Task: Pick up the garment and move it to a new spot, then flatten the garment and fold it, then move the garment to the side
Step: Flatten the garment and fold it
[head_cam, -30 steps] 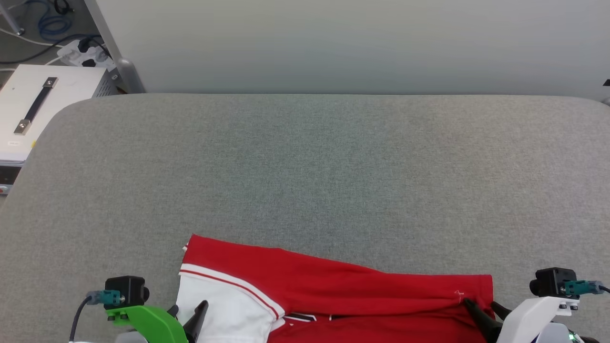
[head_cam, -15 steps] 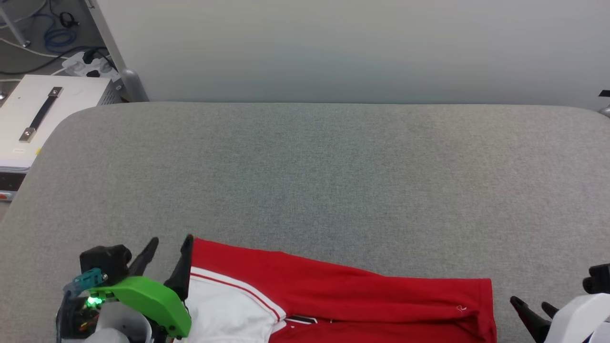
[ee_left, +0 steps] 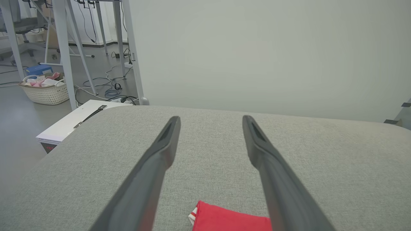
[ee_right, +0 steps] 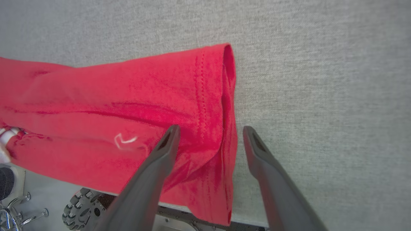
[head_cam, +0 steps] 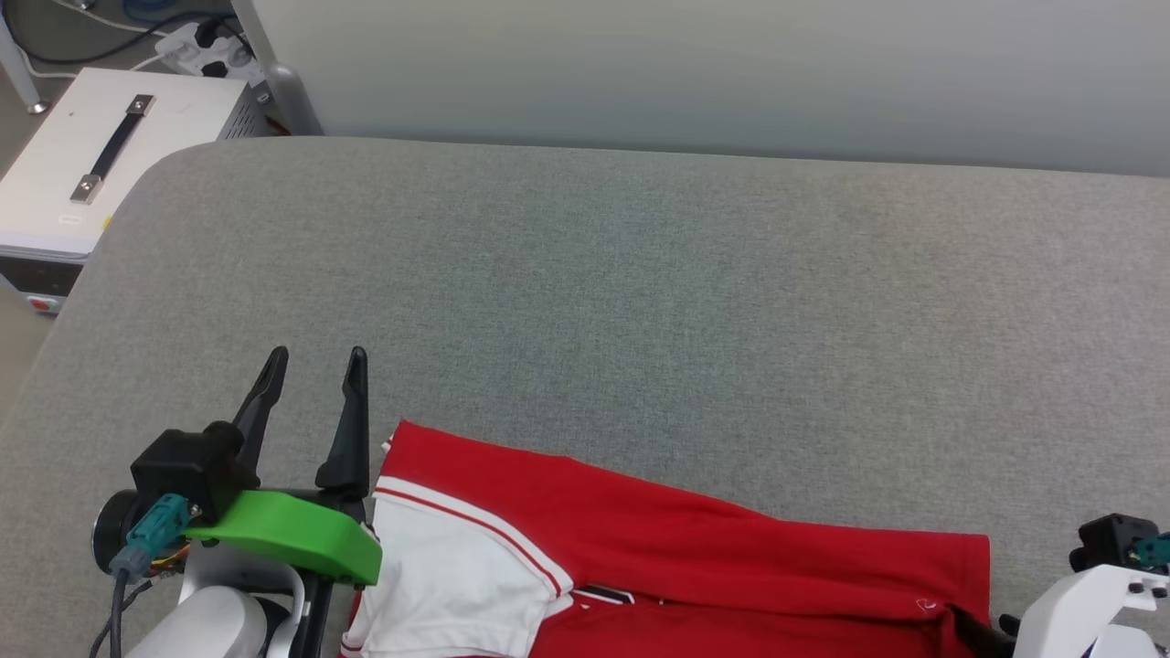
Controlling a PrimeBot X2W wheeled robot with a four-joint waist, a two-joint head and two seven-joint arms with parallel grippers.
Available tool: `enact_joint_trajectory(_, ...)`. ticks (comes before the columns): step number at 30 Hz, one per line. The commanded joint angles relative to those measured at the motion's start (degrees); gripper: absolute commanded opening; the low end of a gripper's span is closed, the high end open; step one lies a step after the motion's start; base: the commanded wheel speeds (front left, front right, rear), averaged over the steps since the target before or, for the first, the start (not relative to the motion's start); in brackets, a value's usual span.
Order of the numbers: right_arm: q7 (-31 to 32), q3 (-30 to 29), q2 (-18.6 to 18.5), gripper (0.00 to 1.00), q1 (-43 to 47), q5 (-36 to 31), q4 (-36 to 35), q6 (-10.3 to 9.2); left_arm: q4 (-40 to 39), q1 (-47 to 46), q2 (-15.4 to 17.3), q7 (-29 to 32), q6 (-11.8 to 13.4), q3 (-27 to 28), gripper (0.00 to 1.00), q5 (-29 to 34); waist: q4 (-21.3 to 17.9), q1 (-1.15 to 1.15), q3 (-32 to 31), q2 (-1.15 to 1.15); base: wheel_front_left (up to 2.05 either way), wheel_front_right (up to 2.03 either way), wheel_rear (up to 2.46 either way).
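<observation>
Lying along the table's (head_cam: 640, 302) near edge, the shirt (head_cam: 695, 539) is gripped by nothing: left gripper (head_cam: 317, 355) gapes beside the sleeve (head_cam: 448, 571), right gripper (ee_right: 209, 130) gapes astride the hem (ee_right: 226, 96).

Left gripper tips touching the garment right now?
Apart. Head view: the left gripper reaches over bare table, tips clear of the garment, grey showing between.

I read the left gripper (head_cam: 318, 356) at the near left, its two dark fingers (head_cam: 347, 429) spread wide and pointing toward the far side. Its green wrist bracket (head_cam: 283, 544) sits above a pale forearm (head_cam: 215, 626). The right gripper (ee_right: 211, 128), near right, stands equally wide, angled downward.
</observation>
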Motion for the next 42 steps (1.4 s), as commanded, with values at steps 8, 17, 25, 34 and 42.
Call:
enact_joint_trajectory(8, 1.2, 3.1, 1.5, 1.00, -0.1, 2.0, 5.7, -0.03, -0.1, 0.7, -0.6, -0.4, -0.2, 0.9, 1.00, 2.5, 1.3, 0.00, 2.8, 0.00, 0.00, 0.00, 0.00)
enact_joint_trajectory(17, -0.5, 5.6, 2.1, 0.00, -0.6, 2.8, 7.7, -0.03, 1.2, 0.8, -0.9, -0.4, -0.6, 0.8, 1.00, 3.2, 1.1, 0.00, 2.4, 0.00, 0.00, 0.00, 0.00)
enact_joint_trajectory(25, -3.7, 5.3, 0.5, 0.00, -1.6, 2.0, 6.1, -0.03, 1.8, 1.5, -0.4, 0.2, -0.8, 0.0, 1.00, 3.3, 0.5, 0.00, 0.0, 0.00, 0.00, 0.00, 0.00)
enact_joint_trajectory(34, -3.0, 2.6, -3.0, 0.00, -5.4, 2.5, 8.3, -0.03, 0.9, 2.8, 0.2, 0.8, -0.2, -0.5, 1.00, 3.2, -1.2, 0.00, -1.7, 0.00, 0.00, 0.00, 0.00)
enact_joint_trajectory(42, -1.3, -3.6, -6.2, 0.00, -8.4, 2.7, 13.4, -0.03, 0.3, 3.3, -0.2, 0.7, 0.1, -0.8, 1.00, 3.3, -2.6, 0.00, -2.0, 0.00, 0.00, 0.00, 0.00)
